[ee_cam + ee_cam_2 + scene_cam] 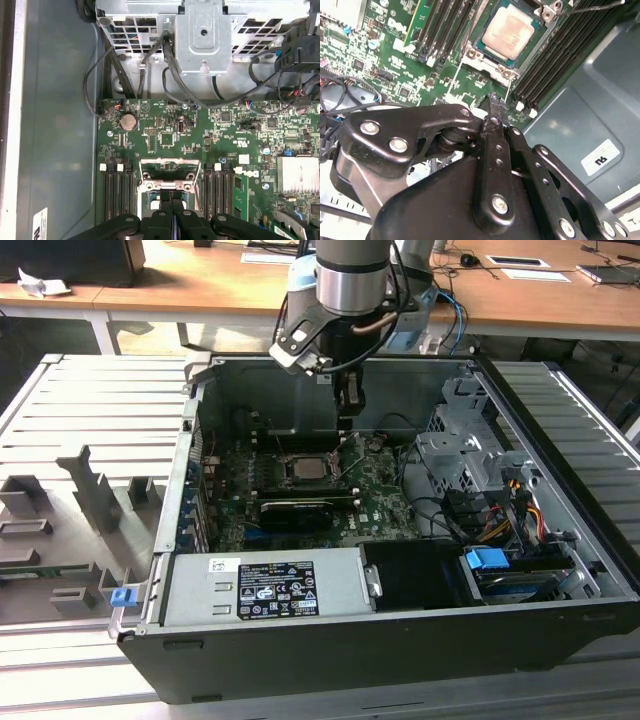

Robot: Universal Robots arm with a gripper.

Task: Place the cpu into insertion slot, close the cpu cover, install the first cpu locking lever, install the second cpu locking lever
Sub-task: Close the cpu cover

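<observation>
**CPU seated, fingers clenched beside the socket**

Item, gripper (pixel 350 392): black linked metal, fingers clenched on nothing, poised over the green circuit board (pixel 165 137) near the insertion slot (pixel 482 59).
Item, cpu (pixel 509 31): thin square with a matte silver-beige top, lying flat in that slot. You may count placement as done.
Item, cpu cover (pixel 170 165): bright stamped frame at the slot's edge. You can tell it is raised.
Item, wire lever (pixel 597 6): thin, springy, seemingly unlatched.
Judged step: cover or levers, which call for a narrow, steady push.
</observation>
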